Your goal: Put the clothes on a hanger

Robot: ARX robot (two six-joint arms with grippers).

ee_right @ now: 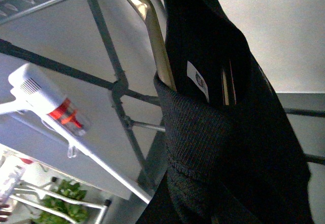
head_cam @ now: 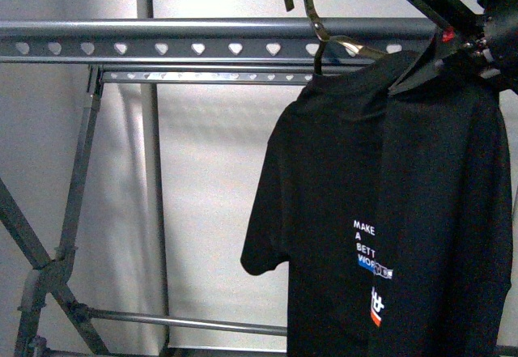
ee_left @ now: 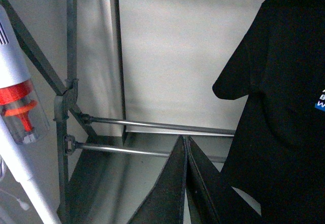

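Note:
The black T-shirt [head_cam: 380,211] with a white and blue print hangs on a thin brass wire hanger [head_cam: 320,29] at the right, just in front of the grey rack's rail [head_cam: 162,48] with heart-shaped holes. The wire hook rises above the rail. My right gripper [head_cam: 453,45] is shut on the shirt's collar at the shoulder, at rail height. In the right wrist view the black shirt [ee_right: 195,132] and the brass hanger [ee_right: 152,31] take up the middle of the frame. My left gripper [ee_left: 185,183] is shut and empty, low down, left of the shirt's sleeve [ee_left: 269,107].
The rack's diagonal braces [head_cam: 32,252] and lower crossbars [head_cam: 186,322] stand at the left and below. A white stick vacuum with a red part [ee_left: 20,112] leans at the left. A white wall lies behind. Green plants [ee_right: 61,203] show on the floor.

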